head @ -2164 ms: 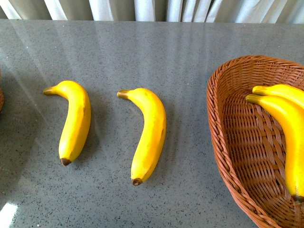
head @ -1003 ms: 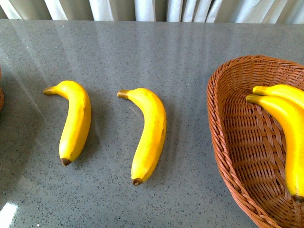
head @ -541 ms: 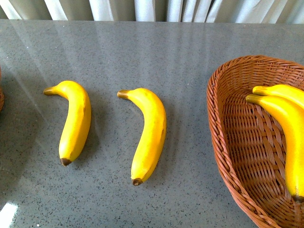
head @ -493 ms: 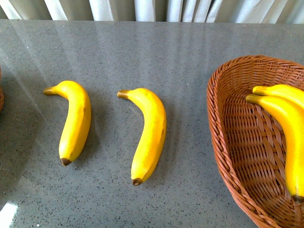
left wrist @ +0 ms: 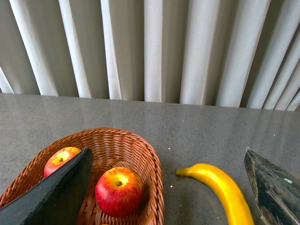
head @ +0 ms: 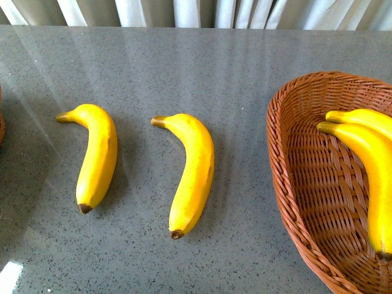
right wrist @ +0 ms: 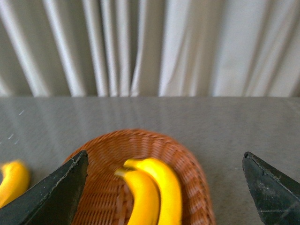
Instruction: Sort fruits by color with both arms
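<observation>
— What lay around the fruit, starting from the left?

— An apple basket (left wrist: 151, 164) sat at the left edge of the table (head: 184, 67) with two apples in it. One apple (left wrist: 60, 158) was half hidden behind a finger (left wrist: 56, 197) of the left gripper (left wrist: 166, 150); the other apple (left wrist: 118, 191) showed in full. That gripper hung over the basket, jaws spread wide, gripping nothing.

— And the loose fruit?

— The left banana (head: 97, 156) lay on bare table near the apple basket, clear of its rim. The middle banana (head: 193, 174) lay near it, not touching. Both had their stems turned away from me and to the left.

— Further right?

— The banana basket (head: 285, 177), with two bananas (head: 370, 171) side by side in it. Its woven wall stood between them and the middle banana. The right gripper (right wrist: 164, 153) hung over that basket, jaws released and wide, empty too. A pale curtain (head: 184, 12) closed off the far side of the table.

— Had anything changed from a moment before?

— Nothing I could see. Both loose bananas and the banana basket lay just where they had been two seconds earlier, and the pair inside had not shifted.
</observation>
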Robot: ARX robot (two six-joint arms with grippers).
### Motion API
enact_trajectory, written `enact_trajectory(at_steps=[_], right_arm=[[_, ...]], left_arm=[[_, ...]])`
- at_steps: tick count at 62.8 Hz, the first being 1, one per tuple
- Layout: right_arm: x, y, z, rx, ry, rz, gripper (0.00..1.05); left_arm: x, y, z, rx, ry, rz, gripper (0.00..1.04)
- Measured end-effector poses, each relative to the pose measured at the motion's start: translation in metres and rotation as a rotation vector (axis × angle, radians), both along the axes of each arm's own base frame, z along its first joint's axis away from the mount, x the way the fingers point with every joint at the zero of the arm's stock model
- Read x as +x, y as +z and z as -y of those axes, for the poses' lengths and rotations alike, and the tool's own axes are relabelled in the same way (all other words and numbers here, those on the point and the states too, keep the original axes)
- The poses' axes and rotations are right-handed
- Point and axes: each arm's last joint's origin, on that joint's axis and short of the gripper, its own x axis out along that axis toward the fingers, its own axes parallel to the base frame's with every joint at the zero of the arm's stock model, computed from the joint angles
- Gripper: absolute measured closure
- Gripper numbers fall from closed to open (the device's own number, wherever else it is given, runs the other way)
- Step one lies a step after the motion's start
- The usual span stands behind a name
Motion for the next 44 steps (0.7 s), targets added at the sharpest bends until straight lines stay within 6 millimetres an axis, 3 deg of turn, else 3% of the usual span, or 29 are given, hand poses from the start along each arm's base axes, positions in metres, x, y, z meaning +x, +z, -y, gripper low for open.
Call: enact_trajectory(at_steps=[5, 9, 15, 25, 44], right_arm=[[0.008, 0.008, -0.002, 0.045, 0.322, -0.371, 0.09], [0.022, 0.021, -0.004, 0.066, 0.422, -0.396, 0.09], [0.045, 0.043, -0.007, 0.033, 0.416, -0.335, 0.09], [0.082, 0.060, -0.025, -0.005, 0.382, -0.286, 0.09], [0.161, 0.052, -0.095, -0.013, 0.394, -0.399, 0.09]], left_arm=[[0.000, 0.000, 0.000, 0.001, -0.001, 0.000, 0.09], [0.000, 0.000, 0.000, 0.000, -0.001, 0.000, 0.09], [0.000, 0.000, 0.000, 0.000, -0.001, 0.000, 0.09], [0.000, 0.000, 0.000, 0.000, -0.001, 0.000, 0.09], [0.000, 0.000, 0.000, 0.000, -0.001, 0.000, 0.09]])
